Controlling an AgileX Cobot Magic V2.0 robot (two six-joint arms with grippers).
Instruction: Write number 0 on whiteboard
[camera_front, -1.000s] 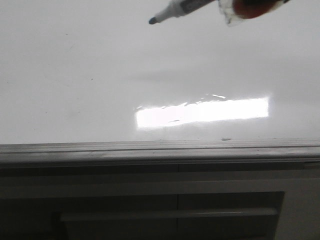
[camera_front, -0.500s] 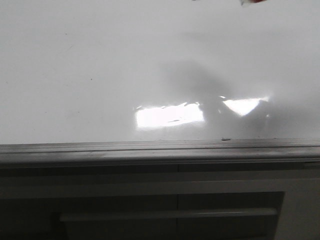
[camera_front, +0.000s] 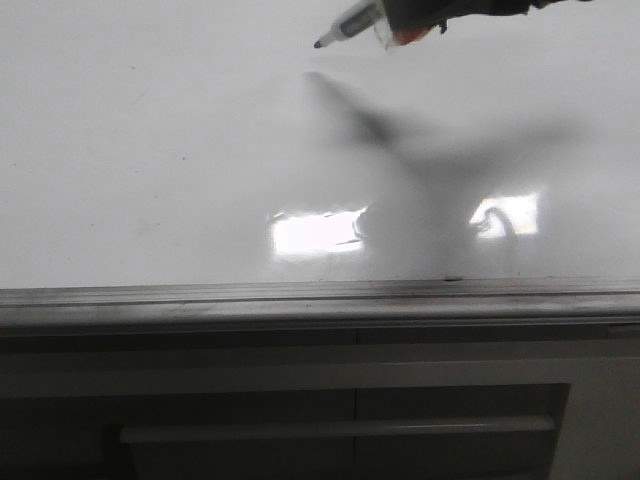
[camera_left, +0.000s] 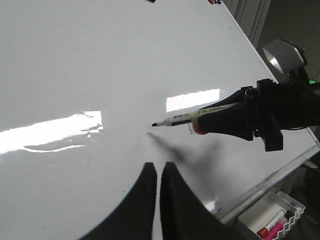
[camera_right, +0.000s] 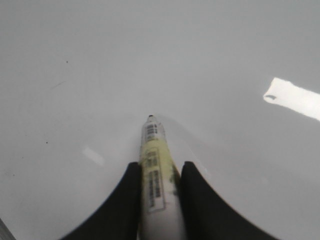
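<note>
The whiteboard (camera_front: 150, 150) fills the front view, glossy and white. My right gripper (camera_front: 440, 15) comes in at the top edge, shut on a black-tipped marker (camera_front: 350, 22) that points left. In the left wrist view the marker (camera_left: 180, 119) hovers with its tip just off the whiteboard (camera_left: 100, 60), its shadow a little apart from the tip. The right wrist view shows the marker (camera_right: 155, 170) clamped between the right gripper's (camera_right: 159, 170) dark fingers. My left gripper (camera_left: 158, 170) is shut and empty above the board. The number 0 is out of view; I see no black loop.
A grey edge rail (camera_front: 300, 295) runs along the board's near side, with a dark panel and handle bar (camera_front: 340, 428) below it. Bright glare patches (camera_front: 315, 232) lie on the board. A white tray of spare markers (camera_left: 272, 220) sits past the board's edge.
The marker left the front view upward half a second ago and is now back at the top. Its shadow and the arm's now fall across the board and glare patch.
</note>
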